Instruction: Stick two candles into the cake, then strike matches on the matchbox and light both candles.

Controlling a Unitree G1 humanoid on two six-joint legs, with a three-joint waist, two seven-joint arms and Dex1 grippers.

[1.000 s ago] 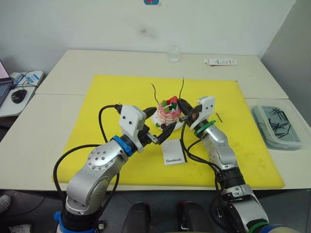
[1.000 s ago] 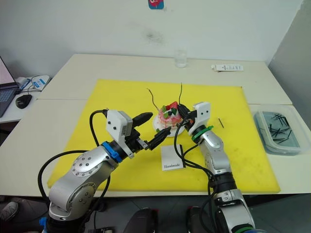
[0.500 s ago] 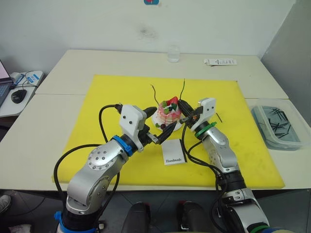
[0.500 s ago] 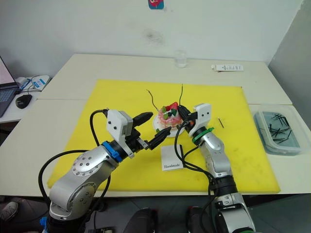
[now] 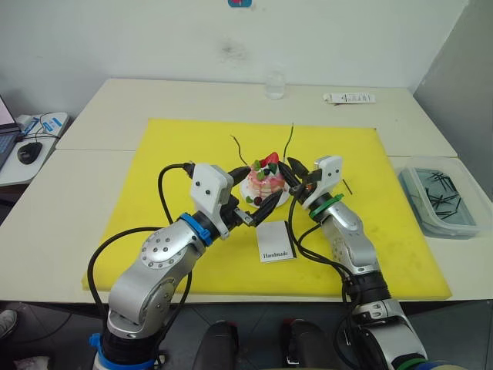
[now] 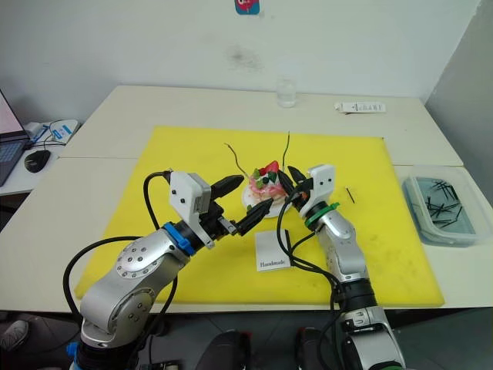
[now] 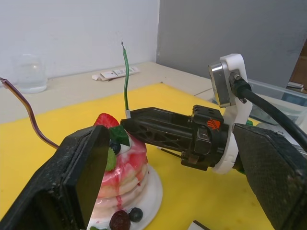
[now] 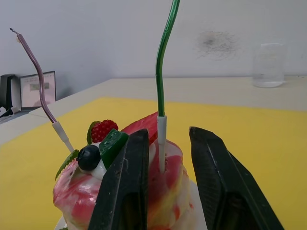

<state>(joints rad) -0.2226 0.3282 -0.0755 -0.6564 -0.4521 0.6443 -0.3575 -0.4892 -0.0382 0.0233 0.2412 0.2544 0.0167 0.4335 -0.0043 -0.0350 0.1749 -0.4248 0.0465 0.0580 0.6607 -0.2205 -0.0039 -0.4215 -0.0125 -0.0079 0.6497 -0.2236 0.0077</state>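
The cake [image 5: 264,174] sits on its white plate [image 7: 151,185] in the middle of the yellow mat. Two candles stand in it: a green one [image 8: 162,57] upright and a purple one [image 8: 36,63] leaning away to the left. My right gripper [image 8: 165,143] is open at the cake's right side, its fingers either side of the green candle's white base with a gap to each. Open wide on the cake's near-left side, my left gripper [image 5: 262,185] has one finger on each flank. The matchbox [image 5: 276,241] lies flat in front of the cake. Two matches lie on the mat to the right.
A clear tub [image 5: 441,198] of dark sticks stands off the mat at the right. A glass [image 5: 275,85] and a white flat object [image 5: 348,98] are at the table's far edge. A laptop and mouse [image 5: 29,152] sit far left.
The purple candle has tipped further to the left. My right gripper's fingers have parted slightly around the green candle. The left arm has barely moved.
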